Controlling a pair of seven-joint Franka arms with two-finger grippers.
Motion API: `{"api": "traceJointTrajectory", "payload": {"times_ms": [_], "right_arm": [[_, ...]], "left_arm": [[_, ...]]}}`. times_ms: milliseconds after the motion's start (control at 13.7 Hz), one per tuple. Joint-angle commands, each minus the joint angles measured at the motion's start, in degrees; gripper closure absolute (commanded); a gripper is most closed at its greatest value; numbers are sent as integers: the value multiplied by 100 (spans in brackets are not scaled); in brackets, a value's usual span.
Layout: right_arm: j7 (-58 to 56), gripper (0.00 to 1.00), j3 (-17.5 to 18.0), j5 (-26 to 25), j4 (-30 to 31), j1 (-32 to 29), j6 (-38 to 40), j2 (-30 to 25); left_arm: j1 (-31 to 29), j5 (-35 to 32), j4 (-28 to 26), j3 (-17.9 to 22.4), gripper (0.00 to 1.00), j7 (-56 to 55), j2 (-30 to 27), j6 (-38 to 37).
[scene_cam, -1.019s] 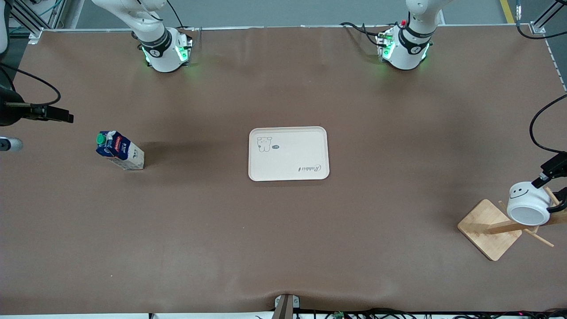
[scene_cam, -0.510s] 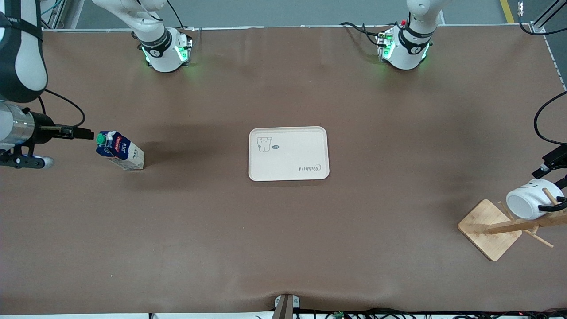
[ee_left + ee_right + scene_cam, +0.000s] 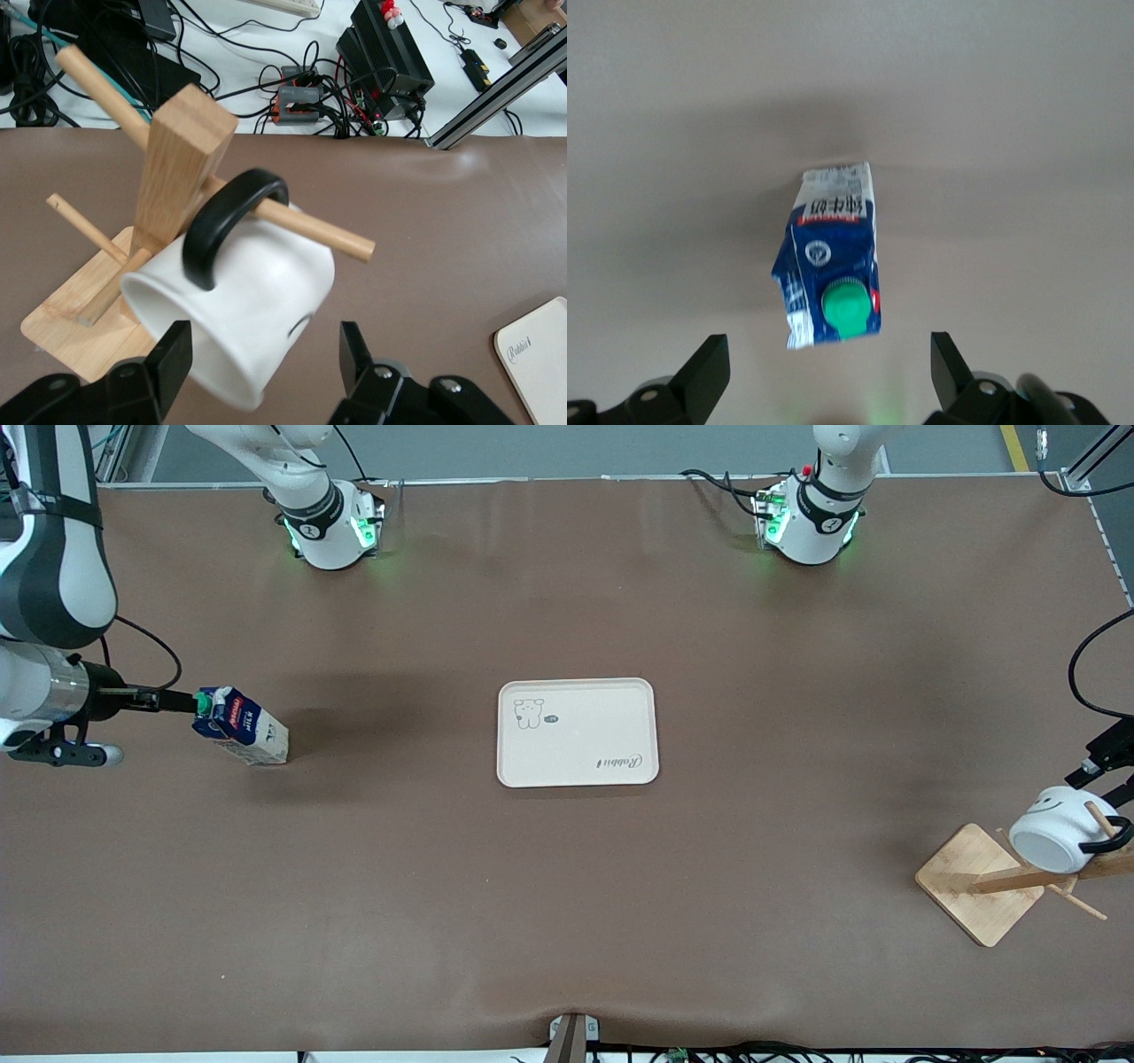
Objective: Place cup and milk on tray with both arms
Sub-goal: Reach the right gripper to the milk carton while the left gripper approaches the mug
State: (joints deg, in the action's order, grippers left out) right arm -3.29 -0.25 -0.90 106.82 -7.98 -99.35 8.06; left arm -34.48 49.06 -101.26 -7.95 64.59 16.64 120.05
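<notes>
Standing nearest the front camera, at the left arm's end of the table, a wooden rack [image 3: 979, 886] carries the cup [image 3: 1054, 840] on one of its pegs, the peg running through the black handle and the cup's mouth tipped down toward the camera. The left gripper [image 3: 259, 352] sits at the cup with its jaws partly open, one finger on each side of the white body; contact cannot be told, and the cup hangs from the peg. Farther from the camera, mid-table, the cream tray [image 3: 578, 732] lies flat with nothing on it. About level with it, toward the right arm's end, the milk [image 3: 241, 726] stands on the table, green cap on top. The right gripper [image 3: 829, 367] hangs over the milk, jaws spread wide with the carton still beyond the fingertips, holding nothing. Farthest off, both arm bases glow green
</notes>
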Motion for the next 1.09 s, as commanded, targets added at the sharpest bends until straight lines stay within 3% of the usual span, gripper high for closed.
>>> {"api": "traceJointTrajectory", "payload": {"times_ms": [0, 364, 801, 1019], "right_arm": [[-259, 0, 78, 2, 646, -125, -506, -322], [-260, 0, 78, 222, 1226, -99, -875, -586], [-383, 0, 86, 222, 1561, -81, -1262, -692], [-400, 0, 86, 213, 1666, -63, -1472, -665]], "left_arm": [[64, 288, 133, -31, 25, 159, 129, 36], [152, 341, 229, -31, 27, 159, 270, 220], [275, 341, 291, -31, 56, 89, 270, 273], [284, 332, 282, -31, 79, 88, 270, 273]]}}
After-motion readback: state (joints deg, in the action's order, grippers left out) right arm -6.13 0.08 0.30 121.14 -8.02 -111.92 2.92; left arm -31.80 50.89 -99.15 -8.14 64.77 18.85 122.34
